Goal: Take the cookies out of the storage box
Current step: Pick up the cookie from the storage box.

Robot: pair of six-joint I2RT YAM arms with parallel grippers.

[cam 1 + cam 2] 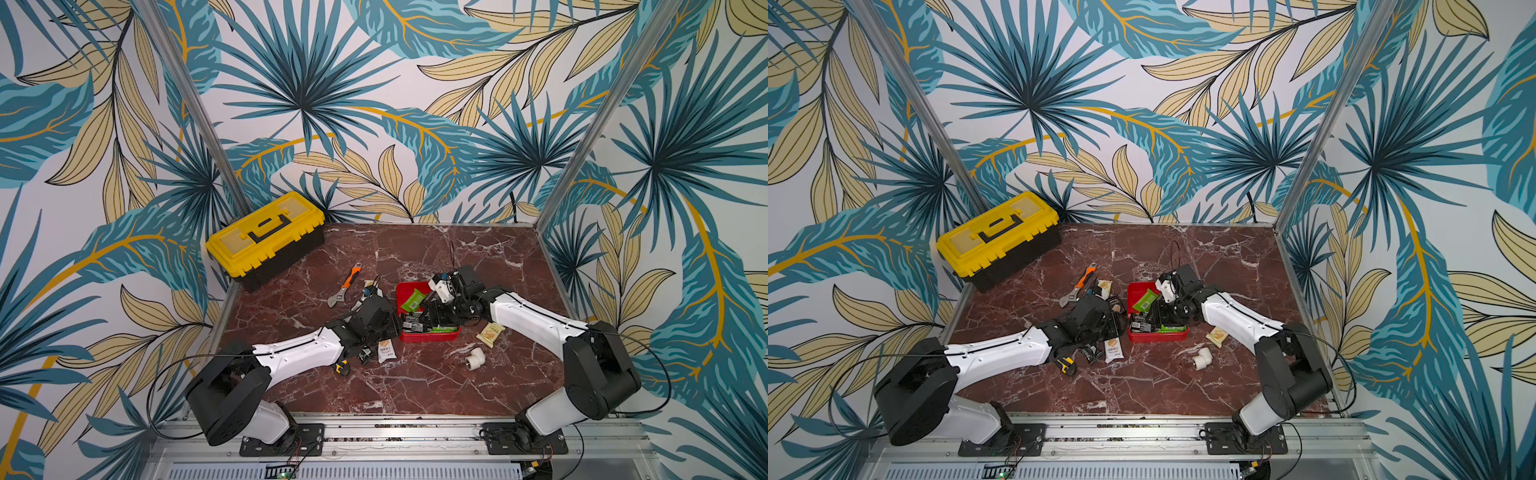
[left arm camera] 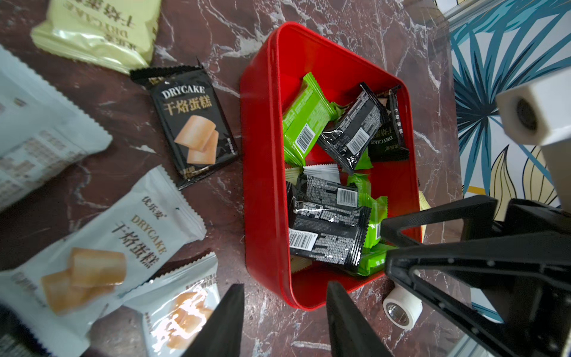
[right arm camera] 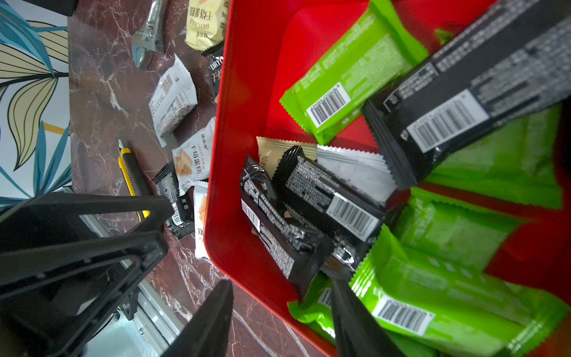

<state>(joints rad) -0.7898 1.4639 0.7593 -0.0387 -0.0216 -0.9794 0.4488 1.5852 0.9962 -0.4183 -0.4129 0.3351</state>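
The left claw (image 2: 285, 286) is hovering, jaws apart and empty, at a corner of the red storage box (image 2: 262, 160). The right claw (image 3: 281, 282), also apart, is straddling its wall among the cookies (image 3: 327, 197).

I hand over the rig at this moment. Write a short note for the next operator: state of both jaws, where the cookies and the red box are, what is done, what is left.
Left gripper: jaws open, empty, by a corner of the storage box.
Right gripper: jaws open, empty, apparently astride a box wall, one finger over the packets inside.
Done: several cookies lie on the table at the left arm's side, one cream packet at the right arm's side.
Left: many black, green and white packets in the box to take out.
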